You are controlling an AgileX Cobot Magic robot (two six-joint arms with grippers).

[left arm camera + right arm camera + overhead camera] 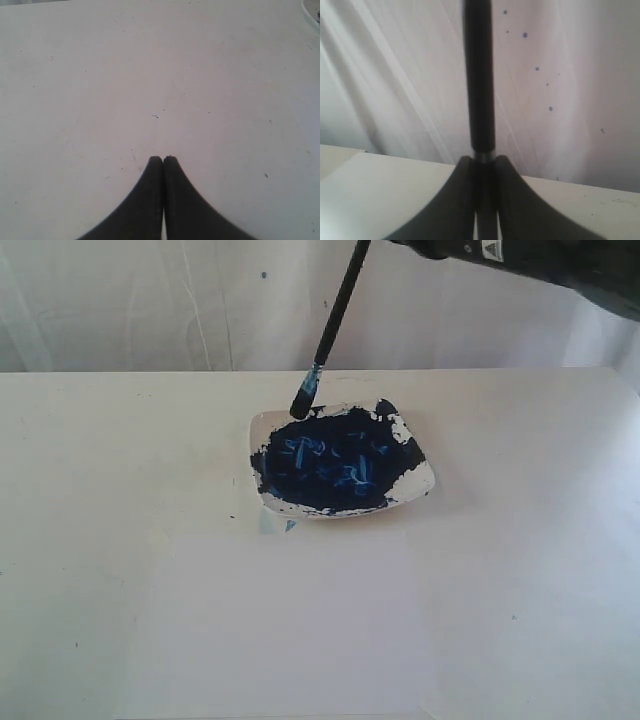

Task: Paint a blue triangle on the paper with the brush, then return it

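The brush [335, 320] hangs tilted, and its blue-stained tip is in the air, clear of the square white dish [415, 480]. The dish holds a dark blue paint mass [330, 465]. My right gripper [480, 160] is shut on the black brush handle [478, 75]. In the exterior view only the right arm [540, 265] shows, at the top right. The paper [280, 630] lies flat in front of the dish, and no blue triangle shows on it. My left gripper [163, 159] is shut and empty above the bare tabletop, outside the exterior view.
A small blue smear [290, 525] marks the surface just in front of the dish. A white curtain [150, 300] with a few blue specks hangs behind the table's far edge. The off-white tabletop [100, 490] stretches left and right of the dish.
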